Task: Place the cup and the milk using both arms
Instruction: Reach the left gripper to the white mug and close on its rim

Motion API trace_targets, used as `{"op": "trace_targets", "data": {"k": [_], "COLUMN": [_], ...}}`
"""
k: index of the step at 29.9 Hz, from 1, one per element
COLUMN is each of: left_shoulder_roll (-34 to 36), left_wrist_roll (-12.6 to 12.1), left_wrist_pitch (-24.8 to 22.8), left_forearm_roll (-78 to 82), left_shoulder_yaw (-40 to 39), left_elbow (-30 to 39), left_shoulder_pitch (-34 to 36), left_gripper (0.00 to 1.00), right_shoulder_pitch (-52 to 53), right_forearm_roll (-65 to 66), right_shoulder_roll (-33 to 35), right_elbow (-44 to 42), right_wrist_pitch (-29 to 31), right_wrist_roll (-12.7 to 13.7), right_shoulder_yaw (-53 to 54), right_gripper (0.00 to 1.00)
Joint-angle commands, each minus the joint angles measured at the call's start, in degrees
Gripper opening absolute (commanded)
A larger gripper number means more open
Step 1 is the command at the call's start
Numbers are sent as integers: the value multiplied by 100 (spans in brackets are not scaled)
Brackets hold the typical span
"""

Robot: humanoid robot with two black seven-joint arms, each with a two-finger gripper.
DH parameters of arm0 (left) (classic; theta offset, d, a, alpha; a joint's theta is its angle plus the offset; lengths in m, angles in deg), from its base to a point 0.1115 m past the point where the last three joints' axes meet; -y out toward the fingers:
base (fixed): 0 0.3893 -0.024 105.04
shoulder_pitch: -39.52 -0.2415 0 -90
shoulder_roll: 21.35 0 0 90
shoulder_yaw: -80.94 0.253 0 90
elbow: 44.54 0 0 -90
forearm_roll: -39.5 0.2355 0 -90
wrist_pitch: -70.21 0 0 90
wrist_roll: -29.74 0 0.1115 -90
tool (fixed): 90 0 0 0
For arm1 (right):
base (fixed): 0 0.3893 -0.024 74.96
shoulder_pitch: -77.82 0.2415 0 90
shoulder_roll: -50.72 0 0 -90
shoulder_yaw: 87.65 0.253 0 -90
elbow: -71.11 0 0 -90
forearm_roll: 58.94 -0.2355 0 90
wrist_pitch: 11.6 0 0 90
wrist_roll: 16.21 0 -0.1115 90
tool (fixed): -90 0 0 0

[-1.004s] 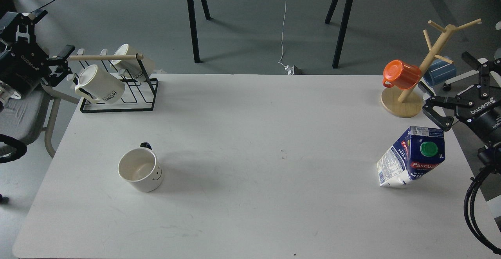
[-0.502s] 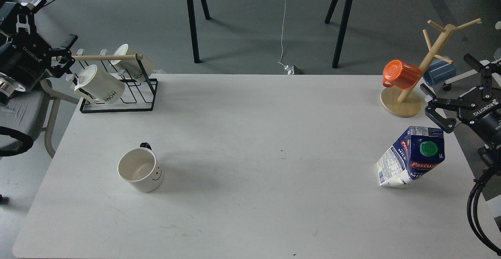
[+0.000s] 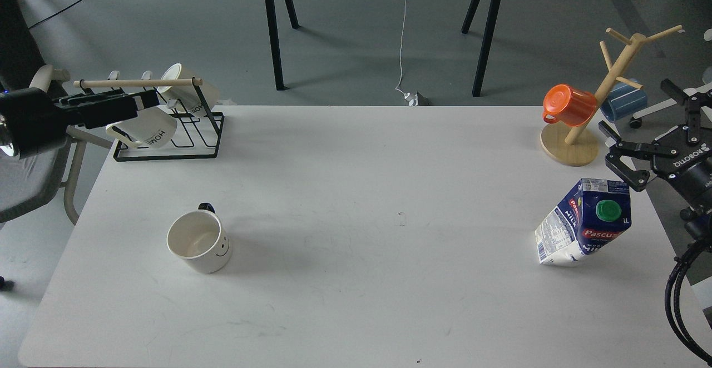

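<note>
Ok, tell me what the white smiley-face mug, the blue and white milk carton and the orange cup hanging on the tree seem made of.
White smiley-face mug: likely glazed ceramic, thick rim, soft sheen.
Blue and white milk carton: printed coated paperboard with folded creases; green cap looks plastic.
Orange cup: probably glazed ceramic, saturated, glossy and opaque.

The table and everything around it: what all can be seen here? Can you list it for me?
cup: 1, white with smiley face, table front left, upright
milk: 1, blue and white carton, green cap, table right
table: 1, white, centre
wire rack: 1, black with wooden bar, table far left corner
HOME mugs: 2, cream, on the wire rack
mug tree: 1, wooden, table far right corner
orange cup: 1, hanging on the mug tree
blue cup: 1, behind the mug tree
left gripper: 1, black, seen edge-on over the wire rack
right gripper: 1, black, open, just behind the milk
</note>
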Motion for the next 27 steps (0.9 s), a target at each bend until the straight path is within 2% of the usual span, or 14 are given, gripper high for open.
{"op": "trace_targets", "data": {"k": [1, 3, 5, 12, 17, 22, 27], "left_shoulder_roll": [-156, -376, -578, -1307, -1484, -1449, -1501], "left_wrist_roll": [-1, -1, -1, -1, -1, -1, -1], "left_wrist_pitch": [1373, 1945, 2280, 2343, 2203, 1649, 1359], "left_forearm_roll": [1167, 1969, 2200, 2700, 2912, 2913, 2930], "left_shoulder_yaw": [674, 834, 817, 808, 852, 870, 861], "left_elbow": [105, -52, -298, -1186, -1485, -1609, -1723], "left_shoulder_pitch": [-184, -359, -745, -975, -949, -879, -800], "left_gripper": [100, 100, 100, 100, 99, 99, 99], "right_shoulder_pitch": [-17, -69, -87, -201, -254, -342, -404], "right_forearm_roll": [0, 0, 0, 0, 0, 0, 0], "right_shoulder_roll": [2, 2, 2, -15, -6, -6, -24], "right_elbow": [5, 14, 23, 58, 58, 58, 58], "right_wrist_pitch": [0, 0, 0, 0, 0, 0, 0], "right_wrist_roll": [-9, -9, -9, -9, -9, -9, -18], "right_shoulder_yaw": [-1, 26, 26, 17, 35, 52, 61], "right_gripper": [98, 98, 98, 98, 98, 98, 98]}}
